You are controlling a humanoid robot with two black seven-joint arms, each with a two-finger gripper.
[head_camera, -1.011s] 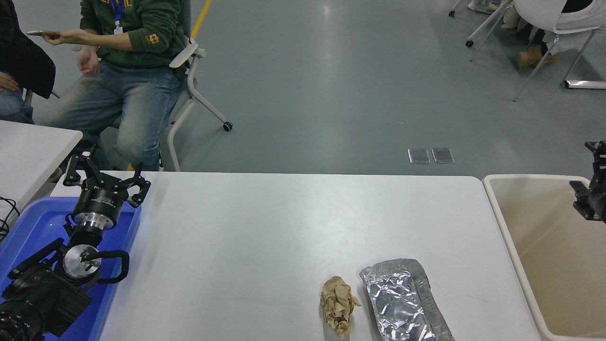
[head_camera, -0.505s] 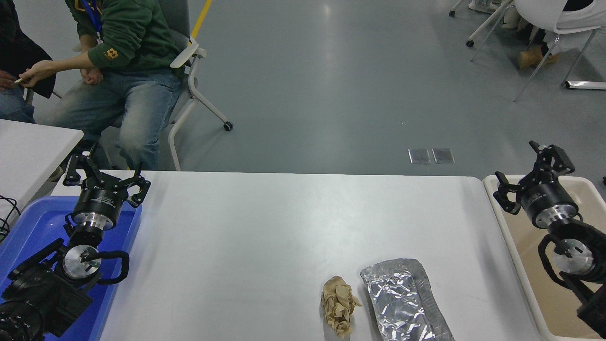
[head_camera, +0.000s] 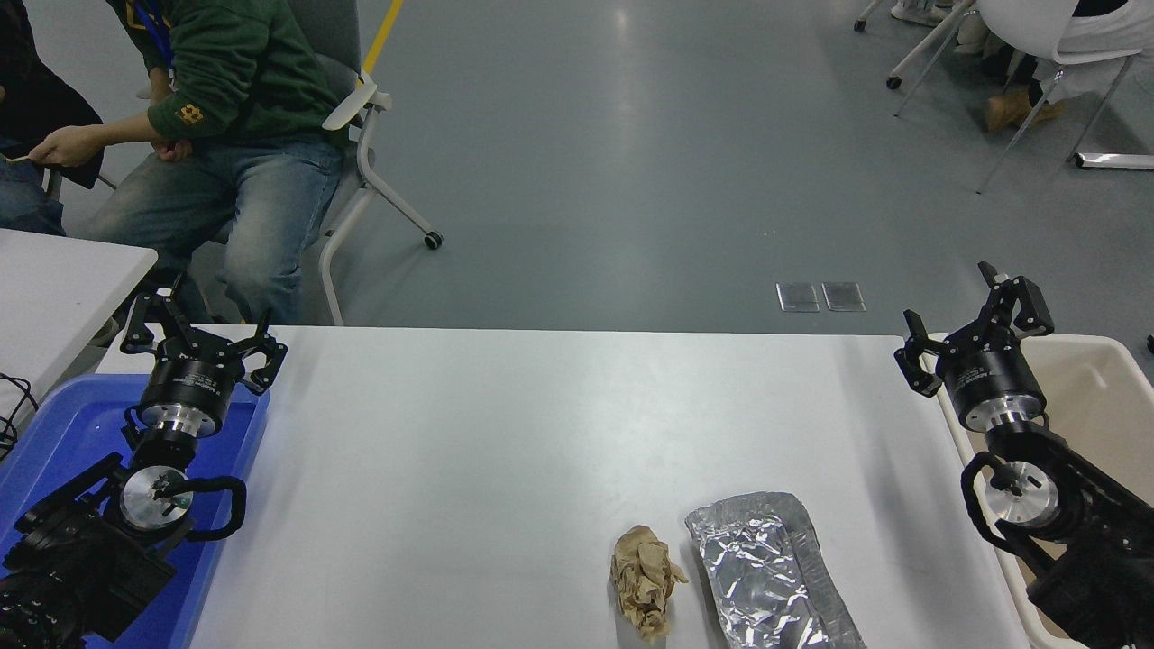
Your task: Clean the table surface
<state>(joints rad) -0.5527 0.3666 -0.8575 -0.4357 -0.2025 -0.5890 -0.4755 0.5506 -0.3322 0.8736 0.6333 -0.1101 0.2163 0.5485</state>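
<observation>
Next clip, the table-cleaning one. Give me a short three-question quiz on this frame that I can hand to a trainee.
1. True or false: the crumpled brown paper lies inside the beige bin.
2. What lies on the table surface just right of the paper? A) a blue tray B) a foil pouch C) a phone
3. Which gripper hangs above the blue tray?

Key:
1. False; it lies on the table.
2. B, the foil pouch.
3. The left gripper, open; the right gripper, also open, is at the table's right edge by the bin.

head view | high on robot's side | faces forward and down | covers table surface (head_camera: pixel 505 424)
</observation>
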